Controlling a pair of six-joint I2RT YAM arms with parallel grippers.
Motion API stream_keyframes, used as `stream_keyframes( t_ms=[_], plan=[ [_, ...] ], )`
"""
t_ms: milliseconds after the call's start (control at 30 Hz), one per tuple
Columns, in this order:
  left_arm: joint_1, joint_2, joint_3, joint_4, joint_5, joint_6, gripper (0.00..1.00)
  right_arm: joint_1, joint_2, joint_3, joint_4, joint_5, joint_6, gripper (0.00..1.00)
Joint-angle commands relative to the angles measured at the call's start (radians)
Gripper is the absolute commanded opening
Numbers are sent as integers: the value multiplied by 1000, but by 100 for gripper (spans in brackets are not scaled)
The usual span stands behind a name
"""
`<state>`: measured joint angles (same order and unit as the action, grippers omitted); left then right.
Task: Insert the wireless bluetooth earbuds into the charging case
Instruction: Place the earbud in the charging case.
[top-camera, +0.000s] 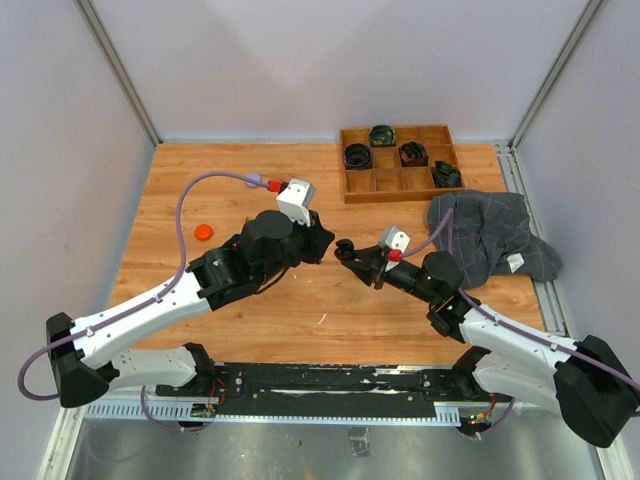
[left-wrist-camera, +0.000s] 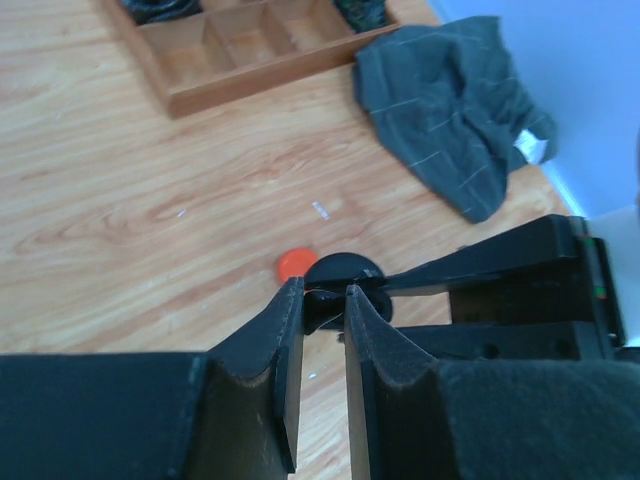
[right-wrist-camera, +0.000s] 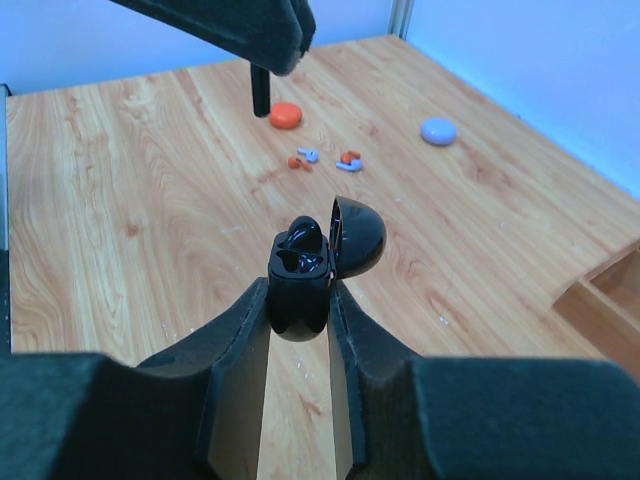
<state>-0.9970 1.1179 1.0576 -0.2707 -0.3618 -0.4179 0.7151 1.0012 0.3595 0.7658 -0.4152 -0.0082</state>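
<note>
Between my two arms, above the middle of the tabletop (right-wrist-camera: 120, 200), my right gripper (right-wrist-camera: 302, 290) is clenched around the black charging case (right-wrist-camera: 358, 235). I hold it upright by its lower half, with the lid swung open to one side. Something dark sits in the wells, but black on black I cannot tell what.

My left gripper (left-wrist-camera: 323, 295) hangs just beside and above the case, fingers drawn in to a narrow slit. A small dark piece (right-wrist-camera: 260, 90) pokes down from it in the right wrist view. I cannot tell whether that is an earbud or whether the fingers truly grip it.

Farther out, loose wireless bluetooth earbuds (right-wrist-camera: 300, 158) in orange-red and pale lilac lie close together on the wood. An orange round case (right-wrist-camera: 286, 114) sits near them, and a lilac round case (right-wrist-camera: 438, 131) lies off to the side. At the far right stand a wooden tray (top-camera: 400, 185) and a crumpled grey cloth (top-camera: 490, 235).
</note>
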Motion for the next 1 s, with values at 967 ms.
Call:
stream_keyframes(
  t_ms=[967],
  plan=[
    [2, -51, -129, 322, 222, 137, 17, 23, 4, 3, 354, -38, 66, 1]
  ],
)
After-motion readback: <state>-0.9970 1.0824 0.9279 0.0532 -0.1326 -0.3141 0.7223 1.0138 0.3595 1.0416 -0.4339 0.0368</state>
